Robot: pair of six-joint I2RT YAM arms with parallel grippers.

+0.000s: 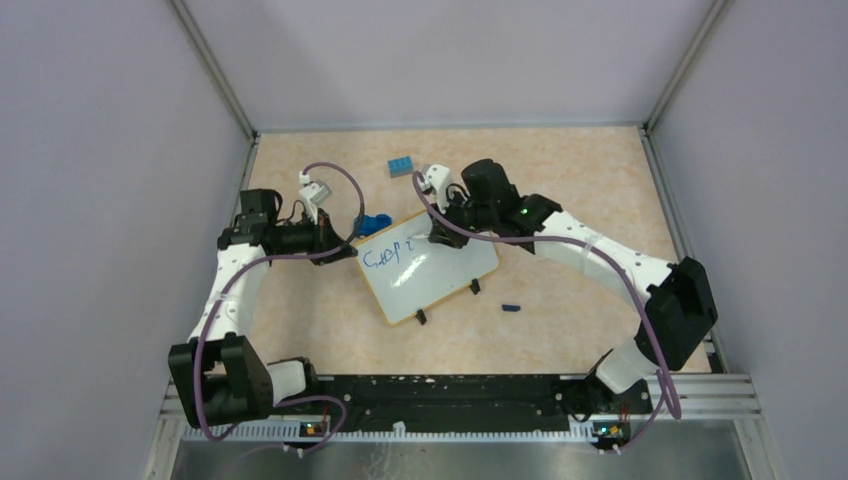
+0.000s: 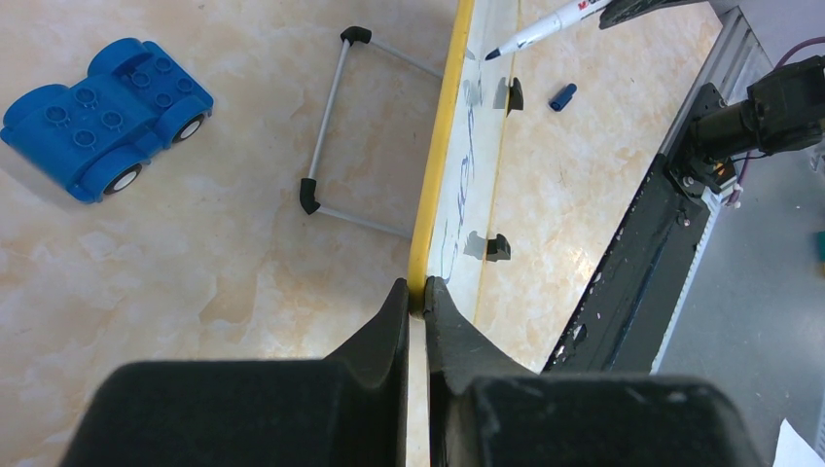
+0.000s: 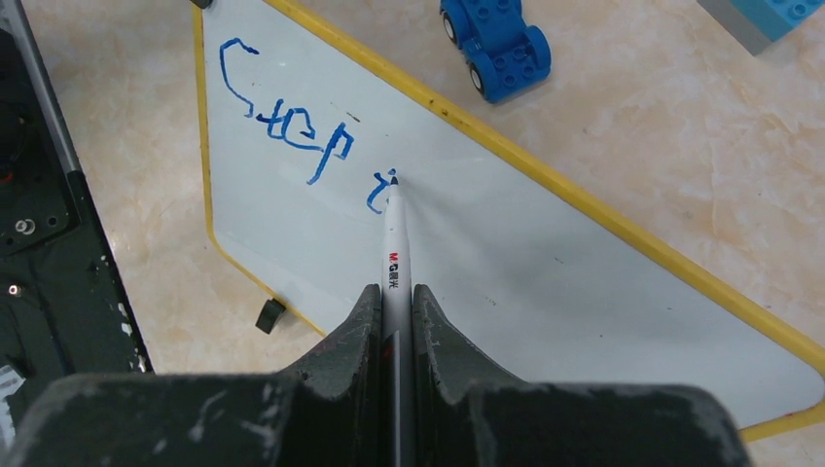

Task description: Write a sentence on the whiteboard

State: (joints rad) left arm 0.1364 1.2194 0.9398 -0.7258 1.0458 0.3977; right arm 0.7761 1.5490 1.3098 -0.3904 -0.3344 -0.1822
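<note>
The left arm's jaws are pressing together on the thin yellow rim of the whiteboard (image 2: pixel 443 146), pinching it at the edge nearest them, so the board is running straight ahead from the jaw tips. Seen from above, the whiteboard (image 1: pixel 428 268) is standing propped up slantwise on the worktop (image 1: pixel 560 160) between the two arms. Just to the left of those jaws' line, a wire frame (image 2: pixel 331 126) with black corners is sitting against the rim. Further left, well apart from the board, a blue toy car (image 2: pixel 102 117) is resting on its wheels. To the right of the rim, two black clip feet (image 2: pixel 497 248) are showing on the board's far edge, and a small blue cap (image 2: pixel 562 96) is lying beyond them.

The right arm's jaws are clamping a white marker (image 3: pixel 396 258) by its barrel, with the tip pointing straight out ahead and touching the white surface. The sentence (image 3: pixel 292 122) is showing in blue, ahead and to the left of these jaws. It is reading roughly as "Step", with a short fresh stroke right at the marker tip. Ahead and to the right, past the board's yellow rim, a light blue brick (image 3: pixel 769 19) is peeking in at the corner.
</note>
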